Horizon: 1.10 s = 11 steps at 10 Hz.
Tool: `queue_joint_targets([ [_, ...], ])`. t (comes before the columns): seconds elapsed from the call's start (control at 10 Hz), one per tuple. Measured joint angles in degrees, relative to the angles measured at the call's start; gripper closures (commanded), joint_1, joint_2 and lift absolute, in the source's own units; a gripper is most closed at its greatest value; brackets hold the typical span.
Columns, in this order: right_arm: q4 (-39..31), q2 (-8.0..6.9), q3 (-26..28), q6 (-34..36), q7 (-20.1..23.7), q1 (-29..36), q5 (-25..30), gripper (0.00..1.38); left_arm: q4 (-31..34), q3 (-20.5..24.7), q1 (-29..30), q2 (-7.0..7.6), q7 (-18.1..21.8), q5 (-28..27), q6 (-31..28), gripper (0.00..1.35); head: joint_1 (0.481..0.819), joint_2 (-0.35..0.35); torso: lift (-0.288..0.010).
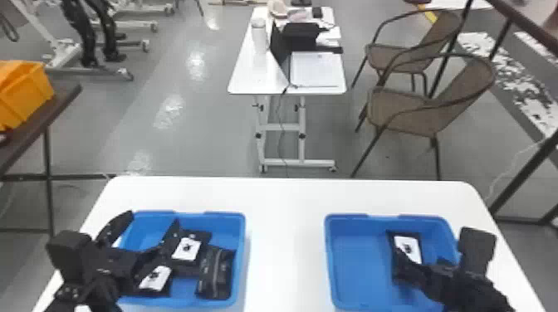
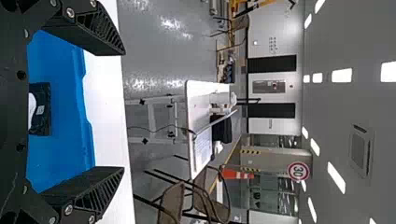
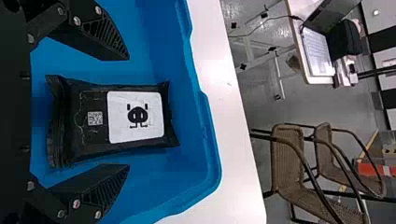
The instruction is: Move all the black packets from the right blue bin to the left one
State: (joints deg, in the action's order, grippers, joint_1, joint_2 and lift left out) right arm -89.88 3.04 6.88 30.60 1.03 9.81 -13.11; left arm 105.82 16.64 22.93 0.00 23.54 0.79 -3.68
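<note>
Pointing our right gripper (image 1: 421,258) into the right blue bin (image 1: 348,265), by the table's (image 1: 286,249) right edge, we hold its fingers apart, a black packet (image 3: 93,121) between them. Our left gripper (image 1: 145,232), also spread, hangs at the left blue bin's (image 1: 240,249) left side. That arm hides part of the bin; at least three packets (image 1: 216,271) lie inside.

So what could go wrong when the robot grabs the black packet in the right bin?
The packet might slip if the right gripper, open with a finger on either side, closes crookedly. Later it might bump the left gripper, which is over at the left bin, or drop the packet onto the others.
</note>
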Motion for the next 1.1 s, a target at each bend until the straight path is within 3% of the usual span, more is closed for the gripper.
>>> queue_joint_targets([
  [0.4, 6.17, 0.89, 0.03, 1.84, -1.05, -3.48, 2.67, 0.22, -0.11, 0.74, -0.82, 0.00, 2.74, 0.00, 0.87, 0.15, 0.695, 0.010, 0.000],
  [0.5, 8.59, 1.08, -0.16, 2.01, 0.21, -5.10, 3.33, 0.35, -0.14, 0.79, -1.00, 0.00, 2.78, -0.01, 0.99, 0.16, 0.695, 0.011, 0.000],
  [0.6, 10.98, 1.31, -0.26, 1.97, 1.93, -6.50, 3.44, 0.85, -0.17, 0.78, -1.00, 0.00, 2.80, -0.01, 1.00, 0.16, 0.695, 0.017, 0.000],
  [0.7, 12.24, 1.46, -0.24, 1.92, 3.27, -7.06, 2.82, 1.15, -0.23, 0.76, -0.98, 0.00, 2.82, -0.01, 0.97, 0.16, 0.695, 0.023, 0.000],
  [0.8, 12.35, 1.69, -0.23, 1.91, 3.69, -6.86, 1.52, 1.30, -0.31, 0.74, -0.97, 0.00, 2.83, 0.00, 0.96, 0.16, 0.695, 0.025, 0.000],
  [1.1, 9.93, 1.54, -0.20, 1.68, 1.64, -4.31, -0.93, 1.29, -0.51, 0.71, -1.00, 0.00, 2.83, 0.53, 0.96, 0.16, 0.695, 0.027, 0.000],
])
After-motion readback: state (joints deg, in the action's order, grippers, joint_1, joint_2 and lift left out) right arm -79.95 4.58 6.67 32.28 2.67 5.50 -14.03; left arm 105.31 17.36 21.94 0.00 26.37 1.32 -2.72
